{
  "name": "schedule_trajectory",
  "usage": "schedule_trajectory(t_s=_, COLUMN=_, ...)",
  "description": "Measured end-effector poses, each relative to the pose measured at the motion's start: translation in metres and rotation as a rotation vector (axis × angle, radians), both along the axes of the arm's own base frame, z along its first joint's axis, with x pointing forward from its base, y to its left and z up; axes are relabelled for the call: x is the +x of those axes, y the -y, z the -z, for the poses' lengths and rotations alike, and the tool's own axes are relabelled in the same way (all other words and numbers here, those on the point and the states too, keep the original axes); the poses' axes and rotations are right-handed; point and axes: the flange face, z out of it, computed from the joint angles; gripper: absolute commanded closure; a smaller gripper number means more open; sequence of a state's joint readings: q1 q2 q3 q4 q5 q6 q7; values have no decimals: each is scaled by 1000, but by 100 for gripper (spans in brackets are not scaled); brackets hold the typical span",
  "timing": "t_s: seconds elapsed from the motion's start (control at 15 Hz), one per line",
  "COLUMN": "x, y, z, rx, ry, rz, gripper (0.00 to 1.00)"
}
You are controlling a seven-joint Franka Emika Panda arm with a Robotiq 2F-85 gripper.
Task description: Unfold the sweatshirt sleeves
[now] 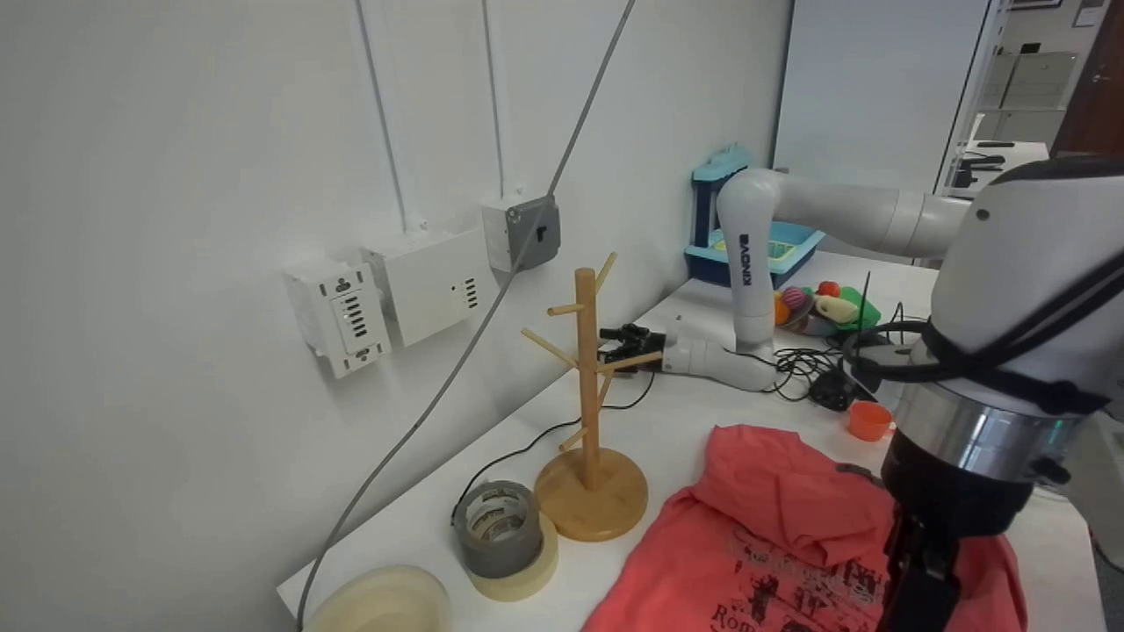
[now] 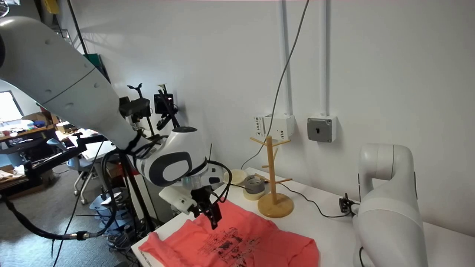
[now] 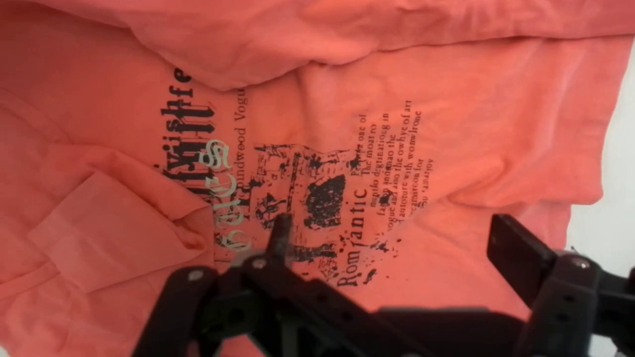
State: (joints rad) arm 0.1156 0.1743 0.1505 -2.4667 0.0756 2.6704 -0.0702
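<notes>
Sweatshirt on the table at six o'clock in an exterior view; lower part cut off. Sleeves hard to trace among folds. Lettering runs under cloth toward twelve, wrist view. One gripper, two fingers wide apart. One mug tree, two tape rolls. Garment coral-red, rumpled.

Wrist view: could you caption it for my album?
Open black gripper over a rumpled coral-red sweatshirt, a fold of fabric covering some of its dark lettering.
</notes>
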Motion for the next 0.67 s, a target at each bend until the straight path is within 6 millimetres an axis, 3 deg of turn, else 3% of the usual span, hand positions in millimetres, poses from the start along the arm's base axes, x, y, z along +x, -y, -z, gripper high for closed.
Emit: schedule_trajectory(t_s=0.67, x=62, y=35, z=4, rx=23, ry=28, rz=265, gripper=0)
